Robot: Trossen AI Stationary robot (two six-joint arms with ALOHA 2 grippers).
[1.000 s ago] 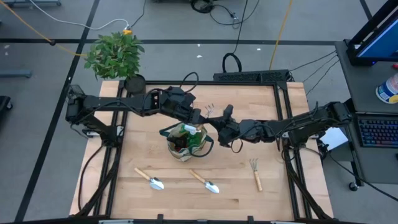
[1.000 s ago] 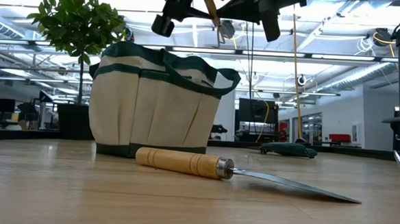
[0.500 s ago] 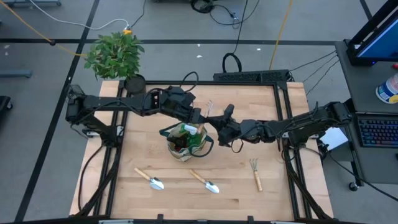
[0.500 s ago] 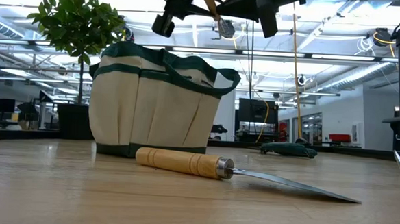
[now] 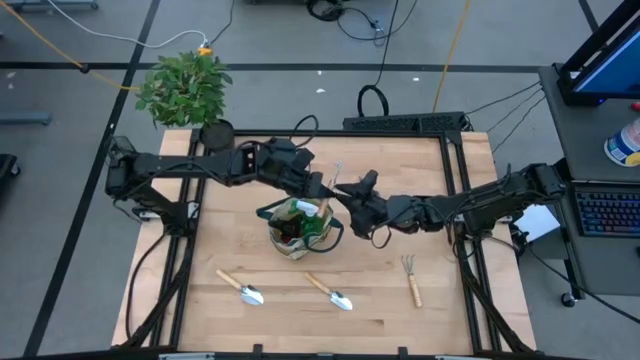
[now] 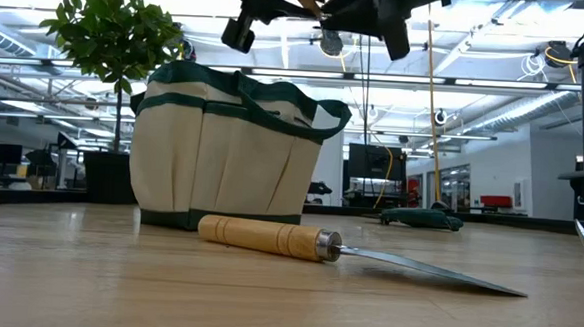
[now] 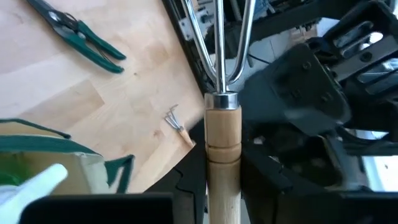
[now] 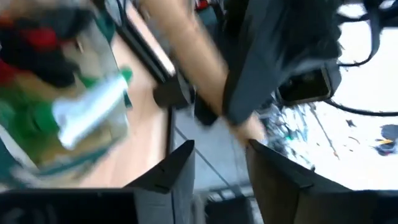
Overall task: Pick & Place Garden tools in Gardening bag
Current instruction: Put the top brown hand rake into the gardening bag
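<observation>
Above bag [image 5: 298, 228], left tool [image 5: 322, 186] clamping fork rake [image 7: 222, 130]

Two dark, seemingly matte jointed arms

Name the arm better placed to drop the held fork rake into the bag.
Left. The left gripper is shut on the fork rake just beyond the bag. The right gripper is beside it, open and empty.

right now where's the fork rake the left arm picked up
In the high view the fork rake is held by the left gripper above the table's middle, just beyond the gardening bag, with the right gripper close by.
</observation>
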